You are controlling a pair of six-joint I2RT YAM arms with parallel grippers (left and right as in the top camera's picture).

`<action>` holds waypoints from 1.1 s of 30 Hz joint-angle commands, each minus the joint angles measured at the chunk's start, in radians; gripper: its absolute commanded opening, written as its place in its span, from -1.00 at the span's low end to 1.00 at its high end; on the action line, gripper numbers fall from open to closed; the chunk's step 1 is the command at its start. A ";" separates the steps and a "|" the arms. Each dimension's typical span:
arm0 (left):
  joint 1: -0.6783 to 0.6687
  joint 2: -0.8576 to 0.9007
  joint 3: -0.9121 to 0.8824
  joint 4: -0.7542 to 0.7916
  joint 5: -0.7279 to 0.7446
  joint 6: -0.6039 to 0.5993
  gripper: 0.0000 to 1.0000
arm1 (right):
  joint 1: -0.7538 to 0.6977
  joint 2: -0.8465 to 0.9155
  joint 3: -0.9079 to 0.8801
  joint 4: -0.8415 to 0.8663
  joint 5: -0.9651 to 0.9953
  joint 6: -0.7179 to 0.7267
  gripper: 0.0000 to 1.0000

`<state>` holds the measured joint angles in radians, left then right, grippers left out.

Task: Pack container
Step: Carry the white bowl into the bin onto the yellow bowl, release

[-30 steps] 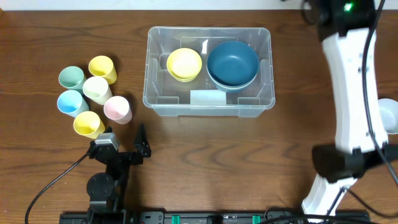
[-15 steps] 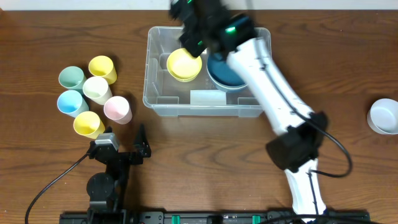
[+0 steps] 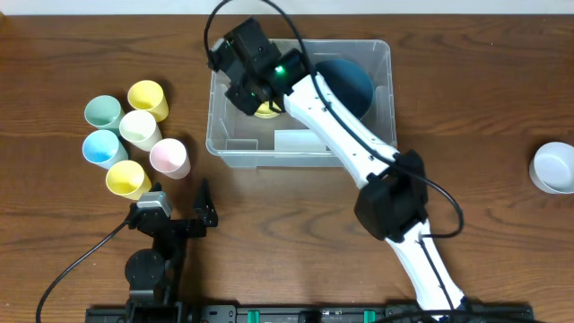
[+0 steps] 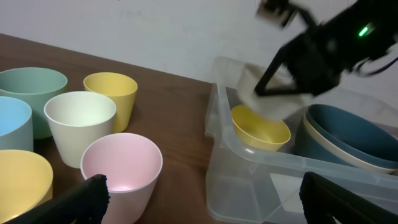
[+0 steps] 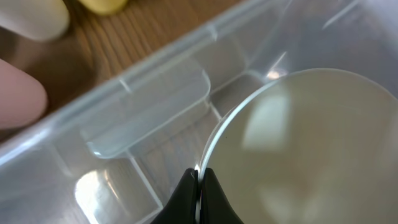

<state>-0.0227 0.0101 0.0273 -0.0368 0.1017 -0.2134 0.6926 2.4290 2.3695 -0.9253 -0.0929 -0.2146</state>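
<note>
The container point(image 3: 300, 158), a clear plastic bin, stands at the table's centre back and holds a yellow bowl point(image 3: 266, 112) and a blue bowl point(image 3: 355, 79). My right gripper point(image 3: 255, 88) hangs over the bin's left half, shut on the rim of a pale cream bowl point(image 5: 298, 149), its jaws point(image 5: 199, 178) pinching the edge. In the left wrist view the cream bowl point(image 4: 273, 101) hovers just above the yellow bowl point(image 4: 261, 128), inside the bin point(image 4: 273, 159). My left gripper point(image 3: 179, 211) rests open and empty near the front left, its fingers point(image 4: 205, 199) wide apart.
Several cups stand left of the bin: green point(image 3: 103, 112), yellow point(image 3: 148, 97), cream point(image 3: 140, 128), blue point(image 3: 103, 148), pink point(image 3: 169, 158) and a second yellow point(image 3: 127, 178). A white bowl point(image 3: 553, 167) sits at the right edge of the table.
My right arm has swung from the table's right side across to the bin's left half, carrying the cream bowl down over the yellow bowl. The left arm has not moved.
</note>
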 commanded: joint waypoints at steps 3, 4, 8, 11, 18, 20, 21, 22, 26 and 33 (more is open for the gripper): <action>-0.001 -0.006 -0.023 -0.024 0.011 0.002 0.96 | -0.004 0.026 0.009 -0.008 -0.001 0.012 -0.97; -0.001 -0.006 -0.023 -0.024 0.011 0.001 0.96 | -0.007 0.029 0.009 -0.008 -0.001 0.012 -0.97; -0.001 -0.006 -0.023 -0.024 0.011 0.002 0.96 | -0.020 0.046 0.009 -0.012 0.000 0.019 -0.97; -0.001 -0.006 -0.023 -0.024 0.011 0.001 0.96 | -0.029 0.060 0.009 -0.013 -0.001 0.019 -0.93; -0.001 -0.006 -0.023 -0.024 0.011 0.002 0.96 | -0.044 0.055 0.024 -0.003 0.010 0.019 0.32; -0.001 -0.006 -0.023 -0.024 0.011 0.002 0.96 | -0.044 0.034 0.054 -0.013 0.009 0.033 0.40; -0.001 -0.006 -0.023 -0.024 0.011 0.002 0.96 | -0.044 0.019 0.080 -0.025 0.009 0.052 0.43; -0.001 -0.006 -0.023 -0.024 0.011 0.001 0.96 | -0.045 0.001 0.108 -0.041 0.010 0.068 0.48; -0.001 -0.006 -0.023 -0.024 0.011 0.002 0.96 | -0.077 -0.097 0.243 -0.131 0.070 0.143 0.69; -0.001 -0.006 -0.023 -0.024 0.011 0.002 0.96 | -0.301 -0.267 0.293 -0.427 0.318 0.455 0.98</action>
<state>-0.0227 0.0101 0.0273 -0.0368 0.1013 -0.2134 0.5293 2.2555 2.6339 -1.2682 0.0422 0.0135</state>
